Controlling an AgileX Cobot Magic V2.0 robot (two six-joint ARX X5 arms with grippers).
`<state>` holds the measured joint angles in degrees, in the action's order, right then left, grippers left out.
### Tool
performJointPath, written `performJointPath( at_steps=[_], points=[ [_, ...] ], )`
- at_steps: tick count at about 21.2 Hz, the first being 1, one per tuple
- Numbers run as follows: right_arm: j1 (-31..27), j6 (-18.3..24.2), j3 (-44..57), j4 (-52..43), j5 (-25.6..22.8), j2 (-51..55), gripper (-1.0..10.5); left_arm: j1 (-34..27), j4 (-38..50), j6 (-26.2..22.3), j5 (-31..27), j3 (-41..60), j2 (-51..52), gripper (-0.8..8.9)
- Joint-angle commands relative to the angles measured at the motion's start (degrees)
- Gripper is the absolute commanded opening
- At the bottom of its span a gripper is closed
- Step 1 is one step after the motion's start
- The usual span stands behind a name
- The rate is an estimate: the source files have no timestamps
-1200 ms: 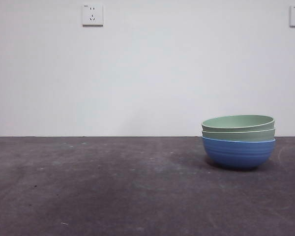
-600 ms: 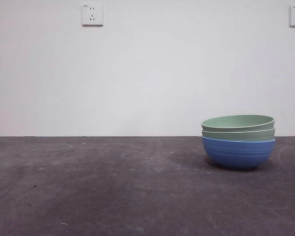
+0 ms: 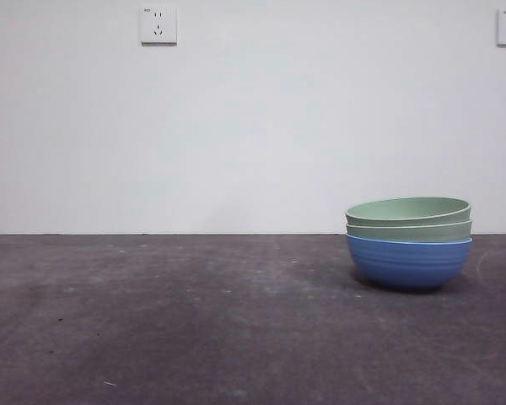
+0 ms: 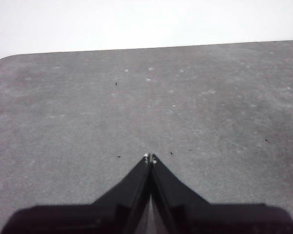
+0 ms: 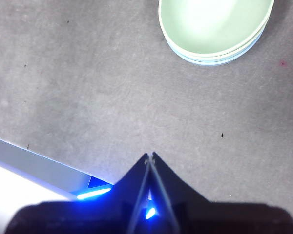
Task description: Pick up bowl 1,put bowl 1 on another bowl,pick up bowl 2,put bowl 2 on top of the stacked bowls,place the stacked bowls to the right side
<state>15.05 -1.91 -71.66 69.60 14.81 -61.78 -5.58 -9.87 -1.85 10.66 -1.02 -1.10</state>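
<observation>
Three stacked bowls (image 5: 216, 30) well apart from closed right fingers (image 5: 145, 157).

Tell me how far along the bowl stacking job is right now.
It looks finished. Done: both green bowls sit nested in the blue bowl, and the stack stands on the table's right side. In hand: nothing; the left gripper and right gripper are shut, empty and off the stack. Left: nothing visible.
</observation>
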Motion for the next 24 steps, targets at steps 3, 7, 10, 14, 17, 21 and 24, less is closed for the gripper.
performJointPath(
  at_steps=[3, 7, 10, 14, 17, 21, 24],
  points=[
    [-1.55, 4.76, 0.31, -2.08, -2.05, 2.58, 0.0, -0.13, 0.07, 0.57, -0.09, 0.83, 0.17, -0.04],
    [-6.64, 4.13, 6.71, -20.11, -0.92, 14.36, 0.0, -0.13, 0.09, 0.57, -0.09, 0.83, 0.17, -0.04],
    [-10.51, 3.96, 19.74, -32.39, -1.66, 25.18, 0.0, -0.13, 0.09, 0.57, -0.09, 0.83, 0.17, -0.03],
    [-12.04, 3.89, 39.43, -50.53, -1.6, 37.92, 0.0, -0.13, 0.09, 0.57, -0.09, 0.83, 0.17, -0.04],
    [-12.04, 2.73, 48.83, -57.68, -1.66, 44.3, 0.0, -0.13, 0.09, 0.57, -0.09, 0.83, 0.17, -0.04],
    [-12.04, 2.82, 55.87, -59.3, -3.63, 50.53, 0.0, -0.13, 0.09, 0.57, -0.09, 0.83, 0.17, -0.04],
    [-12.04, 2.32, 60.33, -59.3, -4.72, 54.21, 0.0, -0.13, 0.09, 0.57, -0.09, 0.83, 0.17, -0.04]
  ],
)
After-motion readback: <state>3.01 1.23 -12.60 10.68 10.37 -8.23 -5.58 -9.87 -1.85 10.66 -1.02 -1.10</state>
